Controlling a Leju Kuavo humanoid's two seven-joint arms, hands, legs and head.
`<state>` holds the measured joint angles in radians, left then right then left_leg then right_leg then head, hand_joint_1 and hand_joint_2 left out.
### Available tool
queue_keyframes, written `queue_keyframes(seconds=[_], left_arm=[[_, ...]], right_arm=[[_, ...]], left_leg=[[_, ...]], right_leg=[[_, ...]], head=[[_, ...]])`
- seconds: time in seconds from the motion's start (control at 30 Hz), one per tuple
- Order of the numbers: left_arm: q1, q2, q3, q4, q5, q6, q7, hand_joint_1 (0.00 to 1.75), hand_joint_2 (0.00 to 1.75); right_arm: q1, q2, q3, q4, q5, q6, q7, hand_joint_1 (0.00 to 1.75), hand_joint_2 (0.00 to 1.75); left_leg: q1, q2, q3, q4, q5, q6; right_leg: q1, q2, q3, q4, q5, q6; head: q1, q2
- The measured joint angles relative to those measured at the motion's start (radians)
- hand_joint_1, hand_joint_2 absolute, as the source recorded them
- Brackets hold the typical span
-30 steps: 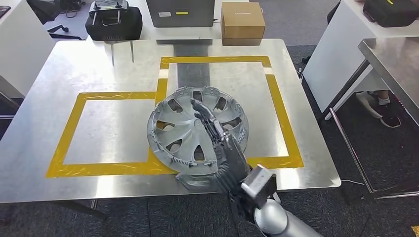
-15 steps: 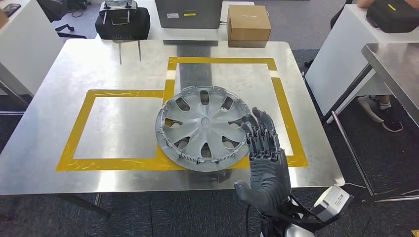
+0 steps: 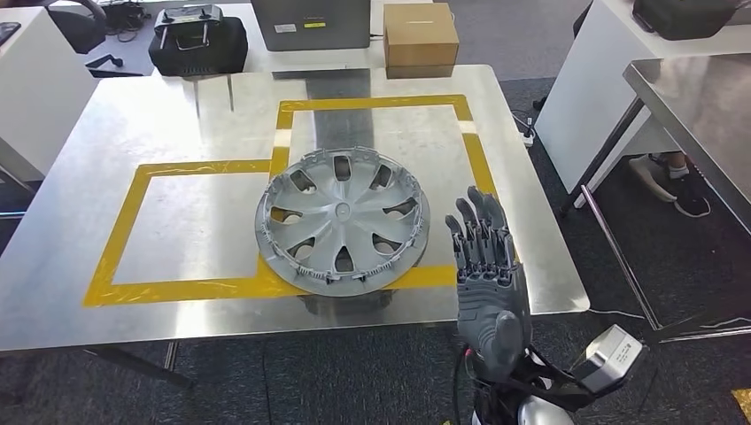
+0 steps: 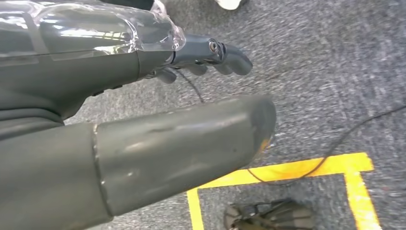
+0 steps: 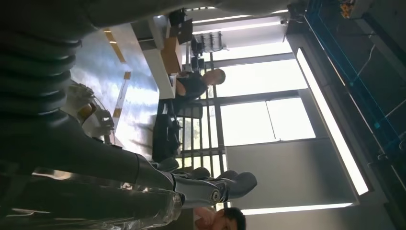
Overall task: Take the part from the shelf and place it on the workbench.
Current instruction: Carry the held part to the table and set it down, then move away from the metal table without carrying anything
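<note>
On the metal desk (image 3: 106,133) sits the part, a silver hubcap (image 3: 341,220) with spoke cutouts, lying flat and face down. It straddles the yellow tape (image 3: 381,103) outlines, so it overlaps the near corner where the two taped rectangles meet, and a bit of its rim covers the near tape strip. Nothing is touching it.

Right hand (image 3: 484,266) is raised just to the right of the hubcap, above the desk's near right corner area, fingers (image 3: 478,221) stretched out straight and spread a little, palm side hard to tell from this angle. It's holding nothing, and there's a clear gap between it and the hubcap rim. Its wrist view looks up at windows and a couple of people in the background, pretty dark otherwise.

Left hand (image 4: 143,120) shows up in its own wrist view, hanging over grey carpet with a yellow floor line and a black cable. Thumb sticks out straight, the darker fingers (image 4: 225,55) are loosely extended, nothing in them.

Back edge of the desk: a cardboard box (image 3: 421,40), a grey case (image 3: 310,22) and a black bag (image 3: 197,42) on the surface behind.
</note>
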<state>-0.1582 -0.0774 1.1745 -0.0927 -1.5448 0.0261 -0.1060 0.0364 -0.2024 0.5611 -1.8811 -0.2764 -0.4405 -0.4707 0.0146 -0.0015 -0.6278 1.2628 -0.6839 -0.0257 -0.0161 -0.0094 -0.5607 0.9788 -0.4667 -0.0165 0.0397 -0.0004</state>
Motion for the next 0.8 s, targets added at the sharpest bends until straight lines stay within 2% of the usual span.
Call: queue_keyframes(seconds=[0.03,0.07,0.13,0.17,0.2,0.23,0.3,0.33,0.37,0.4,0.47,0.5,0.53,0.57,0.6,0.63,0.67,0.7,0.73,0.8], left_arm=[[0.0,0.0,0.0,0.0,-0.001,0.0,0.001,0.0,0.0],[0.0,0.0,0.0,0.0,-0.002,0.0,0.002,0.0,0.0],[-0.002,0.0,0.002,0.0,-0.003,0.0,0.002,0.0,0.0],[-0.003,-0.001,0.003,0.0,-0.004,0.0,0.002,0.0,0.0],[-0.004,-0.001,0.005,0.0,-0.005,0.0,0.003,0.0,0.0],[-0.004,-0.002,0.007,0.0,-0.008,0.0,0.005,0.0,0.0],[-0.004,-0.003,0.013,0.0,-0.012,0.0,0.007,0.0,0.0],[-0.004,-0.003,0.015,0.0,-0.013,0.001,0.008,0.0,0.0],[-0.005,-0.003,0.017,0.0,-0.014,0.001,0.008,0.0,0.0],[-0.006,-0.003,0.018,0.0,-0.014,0.002,0.008,0.0,0.0],[-0.006,-0.004,0.018,0.0,-0.016,0.004,0.008,0.0,0.0],[-0.005,-0.004,0.019,0.0,-0.017,0.004,0.008,0.0,0.0],[-0.005,-0.005,0.019,0.0,-0.019,0.005,0.009,0.0,0.0],[-0.004,-0.006,0.019,0.0,-0.021,0.006,0.01,0.0,0.0],[-0.004,-0.006,0.02,0.0,-0.022,0.007,0.01,0.0,0.0],[-0.005,-0.008,0.021,0.0,-0.023,0.009,0.011,0.0,0.0],[-0.005,-0.011,0.022,0.0,-0.023,0.01,0.011,0.0,0.0],[-0.006,-0.013,0.023,0.0,-0.023,0.012,0.012,0.0,0.0],[-0.006,-0.016,0.023,0.0,-0.023,0.013,0.012,0.0,0.0],[-0.005,-0.017,0.025,0.0,-0.023,0.015,0.013,0.0,0.0]], right_arm=[[0.001,0.0,-0.001,0.0,-0.001,-0.001,0.0,0.0,0.0],[0.001,-0.001,-0.001,0.0,-0.002,-0.002,0.0,0.0,0.0],[0.002,-0.001,-0.003,-0.001,-0.004,-0.005,0.0,0.0,0.0],[0.002,-0.002,-0.004,-0.001,-0.007,-0.01,0.0,0.0,0.0],[0.002,-0.002,-0.005,-0.002,-0.012,-0.016,0.0,0.0,0.0],[0.002,-0.002,-0.007,-0.002,-0.021,-0.023,-0.001,0.0,0.0],[0.007,-0.002,-0.015,0.0,-0.046,-0.033,-0.006,0.0,0.0],[0.011,-0.002,-0.02,0.002,-0.058,-0.036,-0.011,0.0,0.0],[0.014,-0.002,-0.025,0.005,-0.067,-0.037,-0.015,0.0,0.0],[0.017,-0.002,-0.029,0.008,-0.073,-0.038,-0.019,0.0,0.0],[0.019,-0.002,-0.036,0.013,-0.081,-0.041,-0.023,0.0,0.0],[0.02,-0.002,-0.041,0.016,-0.087,-0.046,-0.025,0.0,0.0],[0.021,-0.002,-0.046,0.02,-0.098,-0.054,-0.027,0.0,0.0],[0.022,-0.001,-0.053,0.027,-0.115,-0.062,-0.033,0.0,0.0],[0.023,-0.001,-0.061,0.036,-0.135,-0.068,-0.04,0.0,0.0],[0.022,-0.001,-0.07,0.047,-0.156,-0.072,-0.05,0.0,0.0],[0.022,0.0,-0.08,0.061,-0.175,-0.072,-0.06,0.0,0.0],[0.022,0.001,-0.09,0.074,-0.189,-0.072,-0.068,0.0,0.0],[0.021,0.002,-0.1,0.088,-0.201,-0.072,-0.075,0.0,0.0],[0.022,0.004,-0.116,0.115,-0.214,-0.071,-0.081,0.0,0.0]], left_leg=[[0.002,0.0,0.002,0.013,0.003,-0.003],[0.005,0.001,0.024,-0.013,0.026,-0.006],[0.012,0.001,0.109,-0.146,0.081,-0.014],[0.014,-0.002,0.143,-0.204,0.098,-0.013],[0.014,-0.005,0.163,-0.243,0.105,-0.011],[0.013,-0.009,0.165,-0.255,0.104,-0.006],[0.012,-0.01,0.148,-0.252,0.115,0.013],[0.011,-0.008,0.138,-0.252,0.124,0.023],[0.011,-0.006,0.127,-0.252,0.135,0.034],[0.009,-0.004,0.113,-0.253,0.147,0.043],[0.0,-0.002,0.086,-0.251,0.168,0.053],[-0.005,-0.001,0.072,-0.251,0.179,0.056],[-0.012,-0.001,0.059,-0.25,0.189,0.059],[-0.018,-0.001,0.047,-0.25,0.198,0.061],[-0.025,-0.001,0.037,-0.25,0.207,0.063],[-0.029,-0.001,0.03,-0.25,0.215,0.064],[-0.034,-0.002,0.023,-0.25,0.223,0.064],[-0.036,-0.002,0.019,-0.25,0.232,0.062],[-0.034,-0.001,0.015,-0.251,0.24,0.059],[-0.031,0.001,0.009,-0.253,0.255,0.049]], right_leg=[[-0.001,0.0,-0.01,0.004,0.005,0.003],[-0.003,0.0,-0.02,0.008,0.01,0.006],[-0.006,0.001,-0.038,0.02,0.017,0.016],[-0.006,0.001,-0.045,0.026,0.021,0.022],[-0.005,0.002,-0.05,0.031,0.026,0.029],[-0.004,0.004,-0.054,0.032,0.032,0.036],[-0.006,0.007,-0.059,0.03,0.045,0.048],[-0.008,0.008,-0.065,0.034,0.036,0.053],[-0.009,0.008,-0.075,0.054,0.007,0.057],[-0.01,0.009,-0.089,0.095,-0.038,0.059],[-0.009,0.009,-0.115,0.219,-0.139,0.06],[-0.008,0.009,-0.12,0.275,-0.165,0.058],[-0.006,0.009,-0.114,0.305,-0.168,0.053],[-0.002,0.009,-0.091,0.3,-0.152,0.045],[0.005,0.009,-0.053,0.259,-0.124,0.033],[0.014,0.01,-0.003,0.191,-0.1,0.015],[0.023,0.009,0.05,0.111,-0.089,-0.003],[0.03,0.008,0.09,0.046,-0.087,-0.015],[0.037,0.007,0.113,0.003,-0.089,-0.023],[0.042,0.006,0.118,-0.024,-0.081,-0.022]], head=[[-0.003,0.0],[-0.004,0.0],[-0.008,0.0],[-0.01,0.0],[-0.01,0.0],[-0.01,0.0],[-0.006,0.0],[-0.004,0.0],[0.0,0.0],[0.005,0.0],[0.018,0.0],[0.022,0.0],[0.026,0.0],[0.03,0.0],[0.034,0.0],[0.037,0.0],[0.038,0.0],[0.036,0.0],[0.033,0.0],[0.033,0.0]])
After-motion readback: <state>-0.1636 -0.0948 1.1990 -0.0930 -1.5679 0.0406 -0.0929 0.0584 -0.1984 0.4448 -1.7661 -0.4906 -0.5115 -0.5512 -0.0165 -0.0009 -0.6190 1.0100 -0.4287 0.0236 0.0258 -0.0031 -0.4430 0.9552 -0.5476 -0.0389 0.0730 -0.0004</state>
